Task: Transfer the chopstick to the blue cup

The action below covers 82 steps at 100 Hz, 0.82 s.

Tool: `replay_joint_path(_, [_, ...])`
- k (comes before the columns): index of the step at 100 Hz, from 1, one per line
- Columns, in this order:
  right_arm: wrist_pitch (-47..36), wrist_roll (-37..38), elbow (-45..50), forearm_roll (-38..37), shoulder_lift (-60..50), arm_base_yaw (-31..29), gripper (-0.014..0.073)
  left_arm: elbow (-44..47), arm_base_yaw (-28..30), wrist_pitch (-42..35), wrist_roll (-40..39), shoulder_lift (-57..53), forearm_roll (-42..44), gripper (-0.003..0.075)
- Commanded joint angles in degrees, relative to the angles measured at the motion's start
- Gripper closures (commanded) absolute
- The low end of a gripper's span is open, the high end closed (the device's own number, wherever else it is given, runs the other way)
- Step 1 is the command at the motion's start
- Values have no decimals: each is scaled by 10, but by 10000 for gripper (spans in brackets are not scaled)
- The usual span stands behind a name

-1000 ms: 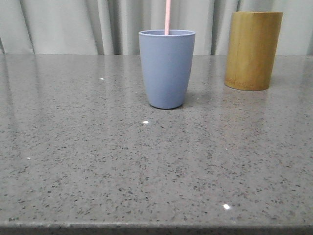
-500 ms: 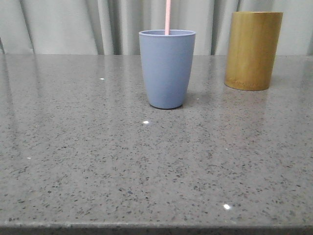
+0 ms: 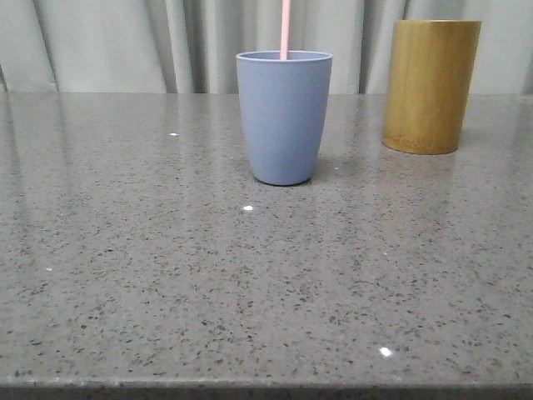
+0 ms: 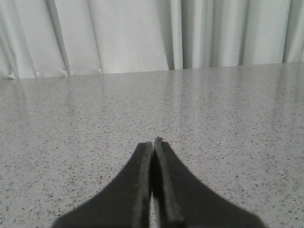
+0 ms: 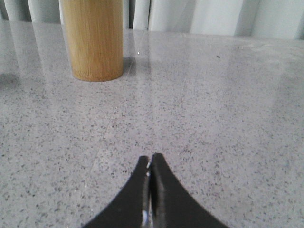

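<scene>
The blue cup point(image 3: 284, 117) stands upright on the grey speckled table point(image 3: 166, 275), at the middle back. A thin pale pink chopstick point(image 3: 285, 29) stands in it and rises above its rim out of the top of the front view. Neither gripper shows in the front view. My left gripper point(image 4: 153, 145) is shut and empty, low over bare table. My right gripper point(image 5: 150, 160) is shut and empty, also low over the table, well short of the bamboo holder point(image 5: 94, 38).
The yellow-brown bamboo holder point(image 3: 430, 86) stands at the back right, apart from the blue cup. Grey curtains point(image 3: 125, 42) hang behind the table's far edge. The table's front edge point(image 3: 266, 387) runs along the bottom of the front view.
</scene>
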Motion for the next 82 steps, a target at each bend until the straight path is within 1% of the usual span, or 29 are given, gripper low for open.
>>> replay_joint_path(1, [-61,-7,1,-4,-12,-3,662,5,2,-46,-6,-20,0,739])
replay_joint_path(82, [-69,-7,1,-4,-12,-3,662,5,2,-46,-6,-20,0,739])
